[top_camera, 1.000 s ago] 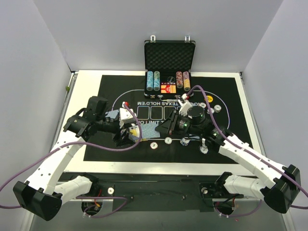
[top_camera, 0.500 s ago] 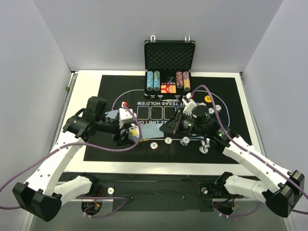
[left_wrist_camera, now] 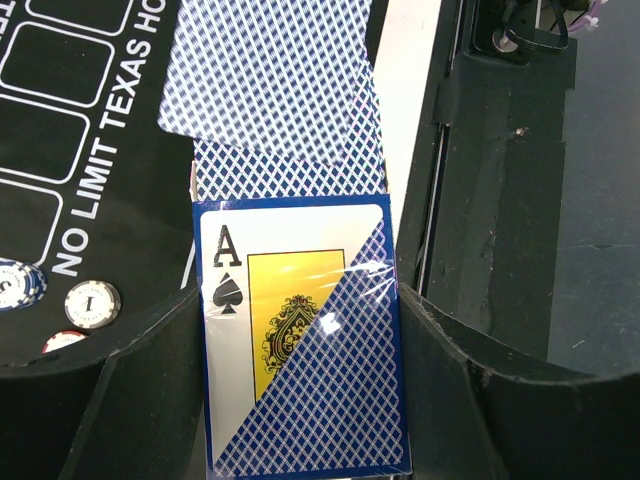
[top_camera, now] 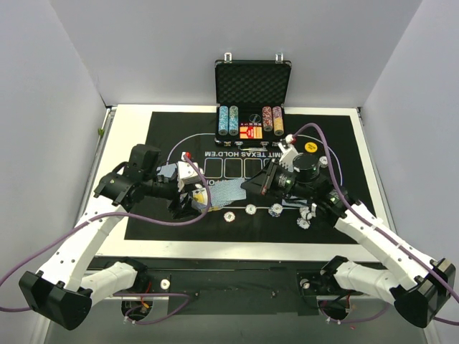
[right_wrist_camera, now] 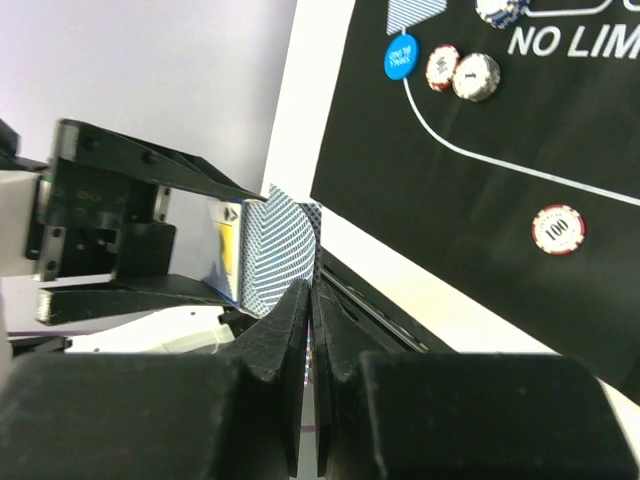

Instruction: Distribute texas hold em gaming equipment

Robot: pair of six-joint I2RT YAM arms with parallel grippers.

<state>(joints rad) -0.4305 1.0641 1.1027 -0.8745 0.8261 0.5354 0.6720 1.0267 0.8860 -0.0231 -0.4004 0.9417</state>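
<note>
My left gripper (top_camera: pixel 188 195) is shut on a cellophane-wrapped deck of playing cards (left_wrist_camera: pixel 300 340) showing an ace of spades, held above the mat's left side. Blue-backed cards (left_wrist_camera: pixel 275 90) fan out from its front. My right gripper (top_camera: pixel 249 188) is shut on the edge of one blue-backed card (top_camera: pixel 226 192), which spans between the two grippers; the card also shows in the right wrist view (right_wrist_camera: pixel 280 250). Several striped poker chips (top_camera: pixel 250 209) lie in a row on the mat, with more at the right (top_camera: pixel 305 222). A blue button disc (right_wrist_camera: pixel 400 57) lies by two chips (right_wrist_camera: pixel 476 76). A yellow disc (top_camera: pixel 310 147) lies at the right.
The black mat (top_camera: pixel 165 129) printed "NO LIMIT TEXAS HOLD'EM" covers the white table. The open black case (top_camera: pixel 252 79) stands at the back with chip rows (top_camera: pixel 228 120) and a card pack inside. Grey walls close in on the left, right and back.
My right arm has drawn back to the right, and a blue-backed card now shows stretched out between the two grippers. My left arm has stayed in place with the deck.
</note>
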